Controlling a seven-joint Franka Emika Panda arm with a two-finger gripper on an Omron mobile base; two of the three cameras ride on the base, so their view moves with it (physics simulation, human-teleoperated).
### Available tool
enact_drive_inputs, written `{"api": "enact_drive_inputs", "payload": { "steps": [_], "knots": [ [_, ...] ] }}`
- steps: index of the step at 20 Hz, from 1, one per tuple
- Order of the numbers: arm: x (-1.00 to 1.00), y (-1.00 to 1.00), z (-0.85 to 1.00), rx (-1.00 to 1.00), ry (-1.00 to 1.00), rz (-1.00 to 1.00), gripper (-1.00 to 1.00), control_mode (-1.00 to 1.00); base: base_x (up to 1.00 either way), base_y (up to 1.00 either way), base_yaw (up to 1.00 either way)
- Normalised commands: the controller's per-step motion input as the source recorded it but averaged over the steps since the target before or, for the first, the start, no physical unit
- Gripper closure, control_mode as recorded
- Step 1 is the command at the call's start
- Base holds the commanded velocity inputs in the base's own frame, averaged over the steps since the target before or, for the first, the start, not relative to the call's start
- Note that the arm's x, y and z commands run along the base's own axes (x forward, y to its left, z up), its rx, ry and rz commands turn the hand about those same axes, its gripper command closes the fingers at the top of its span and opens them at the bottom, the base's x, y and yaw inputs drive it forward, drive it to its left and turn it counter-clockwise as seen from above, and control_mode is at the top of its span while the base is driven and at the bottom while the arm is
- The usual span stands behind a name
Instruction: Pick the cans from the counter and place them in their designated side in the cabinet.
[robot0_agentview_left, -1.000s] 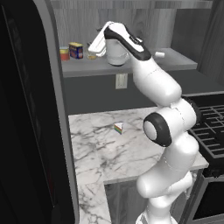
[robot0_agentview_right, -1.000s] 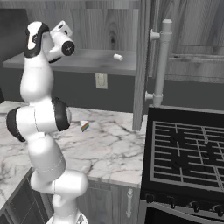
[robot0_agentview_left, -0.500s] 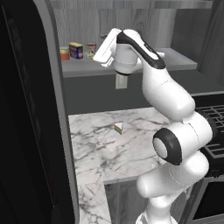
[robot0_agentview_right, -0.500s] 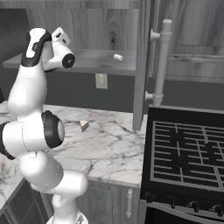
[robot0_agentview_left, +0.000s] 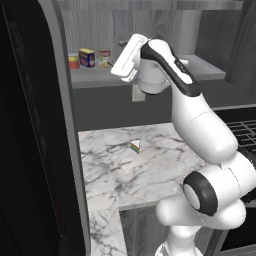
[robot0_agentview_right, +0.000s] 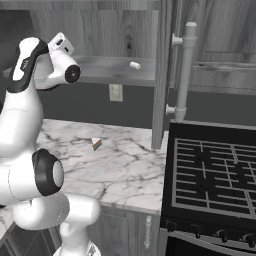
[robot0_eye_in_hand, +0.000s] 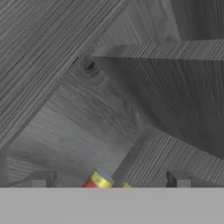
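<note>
Up at the cabinet (robot0_agentview_left: 150, 30) now, gripper (robot0_eye_in_hand: 109, 183) raised in front of the open shelf, fingers (robot0_eye_in_hand: 177, 178) spread wide with nothing between them. Looking at the far left end of the shelf board from the left base view: three small containers in a row, the short red-and-yellow can (robot0_agentview_left: 73, 61) furthest left, then the boxy dark blue can (robot0_agentview_left: 87, 57) with its yellow top, then the round can (robot0_agentview_left: 104, 56) with the striped label just right of it, close to the hand. Both task cans standing upright on the shelf, then, and none left on the counter (robot0_agentview_left: 120, 175). Down on the marble, just the rainbow-striped wedge (robot0_agentview_left: 135, 146) lying near the back wall, also picked out from the right side (robot0_agentview_right: 97, 144). A small pale object (robot0_agentview_right: 135, 65) resting further right on the shelf, too small to name. Hand view angled up into the wood-grain interior, with a red-and-yellow can top peeking at the bottom edge. Judging by all that, placing looks done or all but done; whether the side chosen is the designated one, impossible to confirm. Only backing the empty hand clear of the shelf seems left.
</note>
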Motion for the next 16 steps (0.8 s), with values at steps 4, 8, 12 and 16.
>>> {"api": "enact_drive_inputs", "payload": {
  "steps": [4, 8, 12, 16],
  "knots": [
    [-0.67, -0.07, 0.11, -0.02, 0.03, 0.01, -1.0, -1.0, 0.0, 0.0, 0.0],
    [-0.7, -0.12, 0.09, -0.02, 0.03, 0.01, -1.0, -1.0, 0.0, 0.0, 0.0],
    [-0.75, -0.15, 0.07, -0.02, 0.01, 0.01, -1.0, -1.0, 0.0, 0.0, 0.0],
    [-0.76, -0.22, 0.03, -0.02, 0.0, 0.01, -1.0, -1.0, 0.0, 0.0, 0.0]
  ]
}}
